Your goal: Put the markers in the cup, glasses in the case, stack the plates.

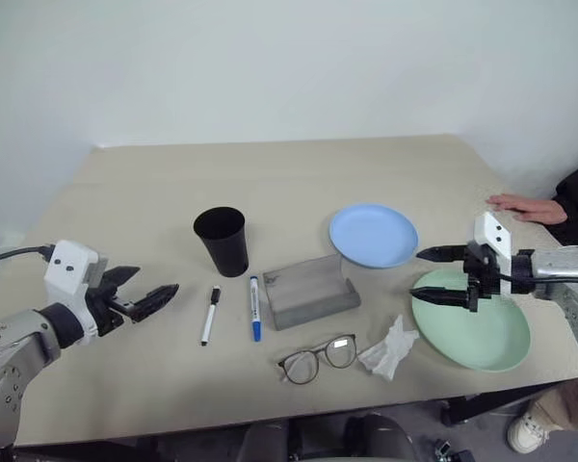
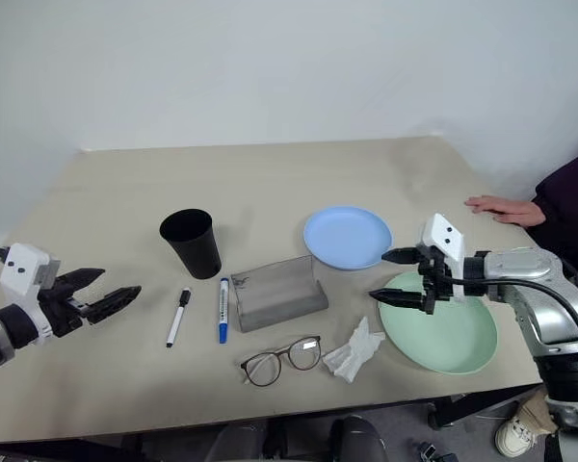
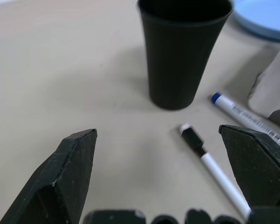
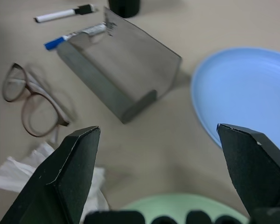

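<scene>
1. Head views: nothing is done yet. Both markers (image 1: 210, 314) (image 1: 254, 307) lie beside the cup (image 1: 222, 241), mid-tabletop; the glasses (image 1: 317, 358) sit outside the case (image 1: 310, 291) near the front edge; the plates (image 1: 373, 235) (image 1: 472, 322) lie apart toward the right edge.
2. Left wrist: left end effector (image 3: 170, 175) wide, empty, facing the markers.
3. Right wrist: right end effector (image 4: 165, 175) wide, empty.

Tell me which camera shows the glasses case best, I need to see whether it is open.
The right wrist view: the case is close and whole there, its lid raised, the inside open toward the camera. Both eye views show the case open but smaller, between the blue-capped marker and the blue plate. The left wrist view catches one grey edge.
</scene>
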You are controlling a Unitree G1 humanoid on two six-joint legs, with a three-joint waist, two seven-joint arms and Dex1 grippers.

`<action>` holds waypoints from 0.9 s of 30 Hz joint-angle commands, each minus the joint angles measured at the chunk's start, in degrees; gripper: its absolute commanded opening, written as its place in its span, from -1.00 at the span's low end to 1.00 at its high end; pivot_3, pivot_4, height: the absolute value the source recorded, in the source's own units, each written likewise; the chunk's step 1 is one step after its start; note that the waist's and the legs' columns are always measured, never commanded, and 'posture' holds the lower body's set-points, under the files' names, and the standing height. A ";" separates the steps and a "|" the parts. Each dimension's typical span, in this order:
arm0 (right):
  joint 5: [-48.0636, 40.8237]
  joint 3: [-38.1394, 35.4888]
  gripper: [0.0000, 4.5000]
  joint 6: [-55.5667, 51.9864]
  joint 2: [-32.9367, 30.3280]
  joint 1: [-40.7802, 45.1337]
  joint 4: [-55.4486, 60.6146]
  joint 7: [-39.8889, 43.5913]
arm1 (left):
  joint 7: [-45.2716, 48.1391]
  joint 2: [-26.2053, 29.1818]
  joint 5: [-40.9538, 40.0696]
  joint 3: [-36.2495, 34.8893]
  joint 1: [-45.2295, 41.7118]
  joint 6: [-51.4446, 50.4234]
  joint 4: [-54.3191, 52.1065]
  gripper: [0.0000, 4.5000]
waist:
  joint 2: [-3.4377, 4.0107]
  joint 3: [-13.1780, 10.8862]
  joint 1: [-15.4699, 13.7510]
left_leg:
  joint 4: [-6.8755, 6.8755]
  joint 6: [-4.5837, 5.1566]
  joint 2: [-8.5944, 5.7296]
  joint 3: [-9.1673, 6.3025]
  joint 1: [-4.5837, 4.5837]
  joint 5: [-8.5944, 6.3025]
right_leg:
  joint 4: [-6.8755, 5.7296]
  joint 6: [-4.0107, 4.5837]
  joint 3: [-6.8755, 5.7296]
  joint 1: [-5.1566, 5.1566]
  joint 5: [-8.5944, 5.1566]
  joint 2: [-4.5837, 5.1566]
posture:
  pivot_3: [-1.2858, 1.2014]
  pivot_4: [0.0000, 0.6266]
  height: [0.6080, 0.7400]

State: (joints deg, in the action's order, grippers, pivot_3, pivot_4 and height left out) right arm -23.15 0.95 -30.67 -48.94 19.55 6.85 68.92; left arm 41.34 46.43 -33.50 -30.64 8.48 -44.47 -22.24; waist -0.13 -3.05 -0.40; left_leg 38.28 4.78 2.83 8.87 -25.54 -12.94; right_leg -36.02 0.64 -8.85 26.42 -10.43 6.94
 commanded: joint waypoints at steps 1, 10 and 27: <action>-0.59 -1.01 0.94 0.13 -0.57 0.67 1.01 -0.14 | -0.34 0.06 -1.22 -0.87 -0.65 -0.31 -1.59 0.98 | 0.00 0.00 0.00 | 0.00 0.00 0.00 0.00 0.00 0.00 | 0.01 0.00 0.00 0.00 0.00 0.00 | 0.03 -1.00 0.40; 0.55 -2.38 0.94 2.44 -1.81 1.31 -3.05 0.44 | -1.64 -0.11 -1.07 1.67 -3.70 -0.68 -1.57 0.98 | -0.01 0.01 -0.01 | 0.02 -0.01 -0.01 0.01 0.00 0.01 | 0.08 0.00 -0.05 -0.05 0.00 0.00 | 0.03 -1.00 0.40; 3.85 -3.96 0.94 2.41 -2.94 -2.15 -5.99 -5.86 | 0.84 1.65 -1.47 5.99 -8.03 0.07 -1.17 0.98 | -0.02 0.01 -0.10 | 0.07 -0.03 -0.01 0.04 0.03 0.02 | 0.07 0.00 -0.05 -0.09 0.01 0.00 | 0.03 -1.00 0.40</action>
State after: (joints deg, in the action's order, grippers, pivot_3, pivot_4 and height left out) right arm -19.11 -0.56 -28.25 -50.46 17.50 0.07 63.52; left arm 41.80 47.24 -34.56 -24.85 1.90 -45.40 -22.20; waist -0.14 -3.03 -0.50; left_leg 38.36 4.74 2.82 8.91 -25.51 -12.91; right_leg -35.95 0.65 -8.91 26.33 -10.42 6.94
